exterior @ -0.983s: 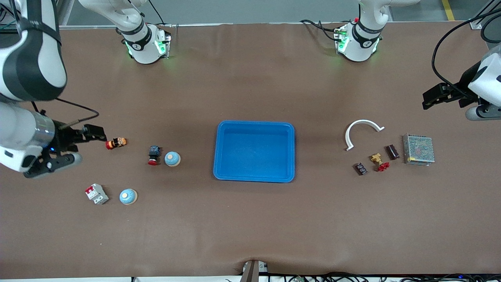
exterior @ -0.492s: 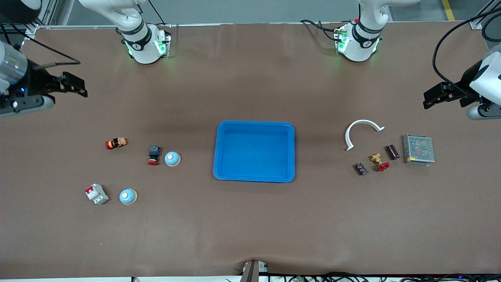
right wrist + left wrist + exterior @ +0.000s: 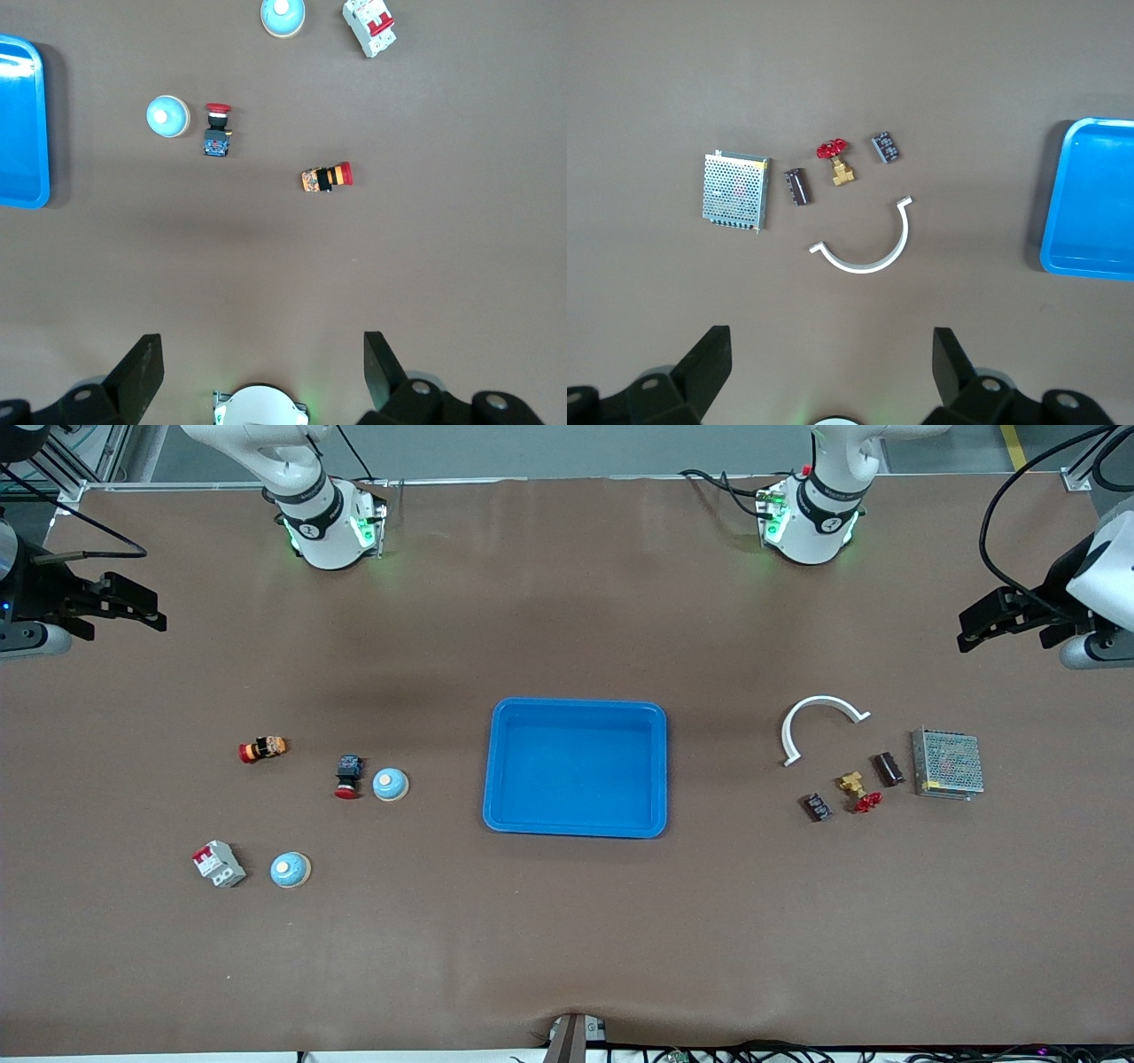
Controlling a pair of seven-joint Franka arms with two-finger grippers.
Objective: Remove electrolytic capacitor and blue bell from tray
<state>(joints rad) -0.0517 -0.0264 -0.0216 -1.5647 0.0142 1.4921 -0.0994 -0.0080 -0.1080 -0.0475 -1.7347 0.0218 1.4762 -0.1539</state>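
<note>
Two bells [image 3: 390, 784] [image 3: 290, 870], one capacitor [image 3: 889, 769]

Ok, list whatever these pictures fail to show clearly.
- Left hand: front view cuts its arm at the frame edge.
- Right hand: same, cut at the other edge.
- Blue tray: both wrist views show only part, cropped by the frame.
- Small dark component: markings too small to read.
- Both hands hold nothing.
</note>
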